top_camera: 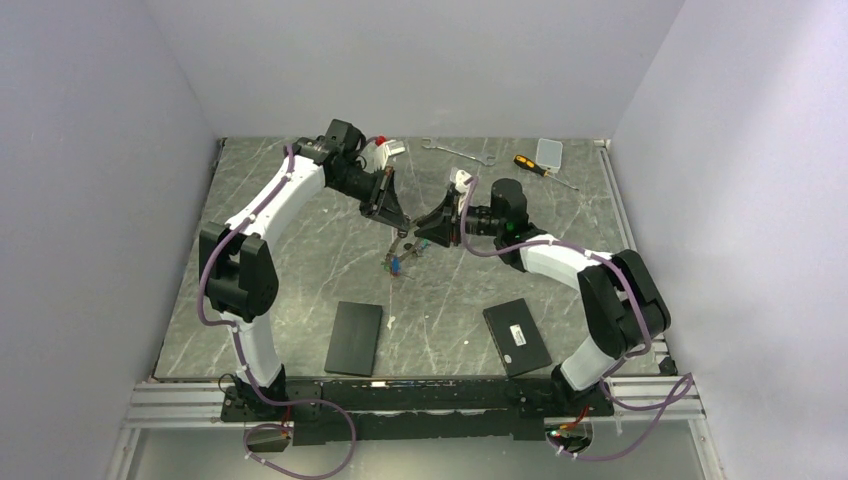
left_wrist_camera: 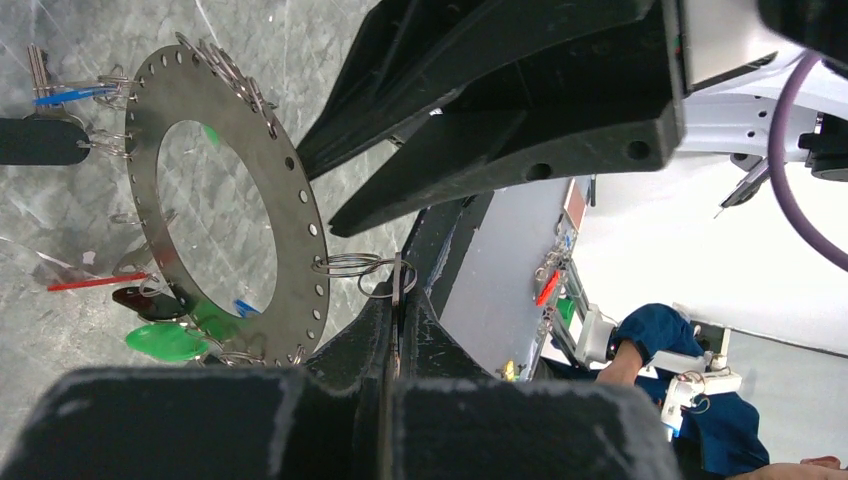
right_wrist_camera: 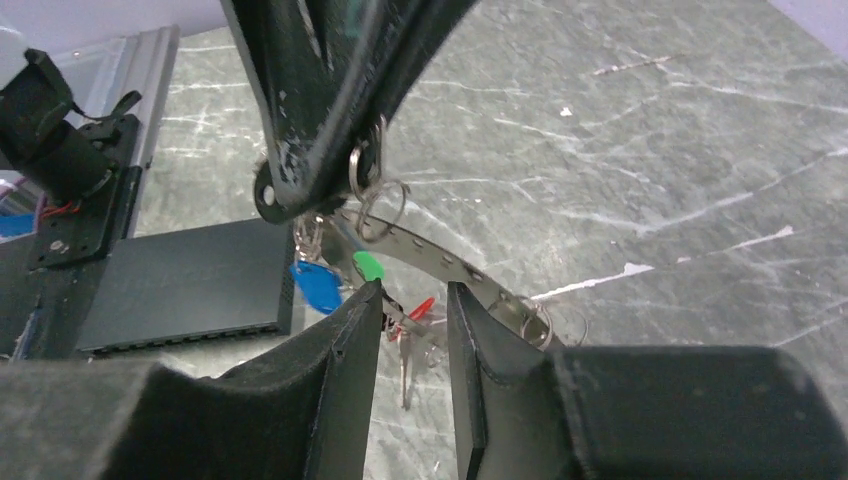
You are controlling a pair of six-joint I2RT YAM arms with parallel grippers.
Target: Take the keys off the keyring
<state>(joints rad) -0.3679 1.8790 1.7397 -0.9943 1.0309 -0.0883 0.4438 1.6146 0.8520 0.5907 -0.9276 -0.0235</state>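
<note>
Left gripper (left_wrist_camera: 397, 320) is clamped on one key (left_wrist_camera: 397, 272) at the rim of the keyring (left_wrist_camera: 300, 230), held above the table (top_camera: 440, 300) — right gripper (right_wrist_camera: 412, 295) sits beside it, jaws apart, and likely must grip the ring so the key can be worked off.

Even, soft overhead light; near wrist-view foregrounds blurred.
</note>
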